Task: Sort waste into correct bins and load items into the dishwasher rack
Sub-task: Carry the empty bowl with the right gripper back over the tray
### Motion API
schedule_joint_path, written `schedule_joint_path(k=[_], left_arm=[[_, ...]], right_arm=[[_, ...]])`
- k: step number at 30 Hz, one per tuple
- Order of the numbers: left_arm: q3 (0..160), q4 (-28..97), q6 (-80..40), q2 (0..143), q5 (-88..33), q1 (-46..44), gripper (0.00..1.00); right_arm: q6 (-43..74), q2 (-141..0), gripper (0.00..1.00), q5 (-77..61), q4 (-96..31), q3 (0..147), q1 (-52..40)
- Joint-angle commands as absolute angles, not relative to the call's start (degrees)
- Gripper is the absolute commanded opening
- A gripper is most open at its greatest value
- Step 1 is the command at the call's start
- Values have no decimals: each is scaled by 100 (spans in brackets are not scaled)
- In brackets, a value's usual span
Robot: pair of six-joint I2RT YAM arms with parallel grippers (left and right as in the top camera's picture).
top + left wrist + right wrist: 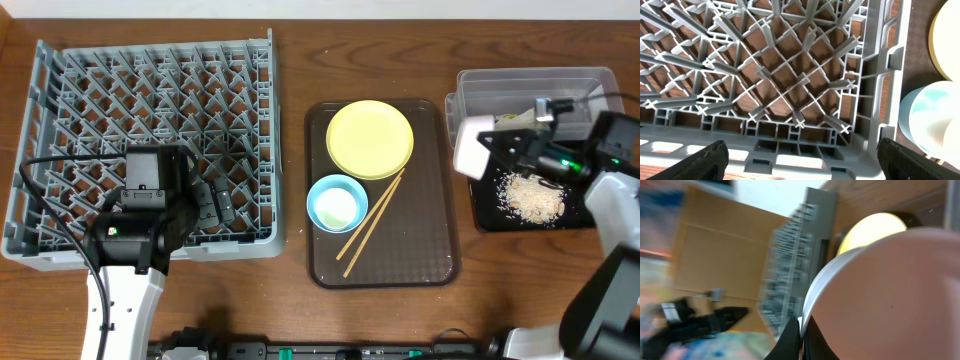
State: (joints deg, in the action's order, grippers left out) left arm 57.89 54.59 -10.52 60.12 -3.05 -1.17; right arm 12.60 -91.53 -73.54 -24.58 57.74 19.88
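While right hand [498, 146] pinches its rim, white bowl [470, 150] tilted above black tray [485, 218]

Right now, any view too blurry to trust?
Right wrist: smeared throughout, with soft edges on the white bowl and rack. Left wrist: sharp, peg shadows crisp on the table. Overhead: sharp and evenly lit.

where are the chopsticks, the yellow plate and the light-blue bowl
chopsticks [370, 215]: overhead view, middle of the pair's shafts
yellow plate [370, 139]: overhead view, centre of its face
light-blue bowl [336, 204]: overhead view, middle of its inside
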Motion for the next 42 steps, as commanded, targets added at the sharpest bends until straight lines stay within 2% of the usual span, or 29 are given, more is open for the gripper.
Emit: schedule_joint_path(k=[1, 17, 22, 32, 33, 34, 35, 38, 39, 42], left_arm=[[5900, 5454, -1103, 6023, -325, -93, 96], [5900, 5454, -1103, 6023, -325, -93, 96], [5900, 5454, -1103, 6023, -325, -93, 96], [5900, 5454, -1103, 6023, -322, -93, 96], [5900, 5454, -1103, 6023, -325, -93, 96], [5900, 5452, -1103, 6023, -325, -93, 96], [5900, 5454, -1103, 6023, -325, -93, 96], [5900, 5454, -1103, 6023, -325, -93, 96], [5900, 5454, -1103, 6023, -322, -93, 96], [5900, 5454, -1103, 6023, -322, -93, 96]], right_arm=[[1422, -8764, 1, -5629, -2397, 5776, 1378], [-364, -8884, 1, -622, -875, 5776, -2189], [-674, -9292, 1, -388, -543, 5776, -2724], [-646, -10276, 1, -414, -329, 5776, -2783], [-644, -10313, 4, -414, -316, 5776, -2783], [-624, -10315, 12, -419, -318, 5776, -2783], [-607, -10313, 29, -445, -318, 5776, -2783], [-607, -10213, 43, -624, -318, 5780, -2783], [-607, -10141, 52, -681, -320, 5787, -2783], [-604, -9769, 55, -893, -362, 5787, -2777]])
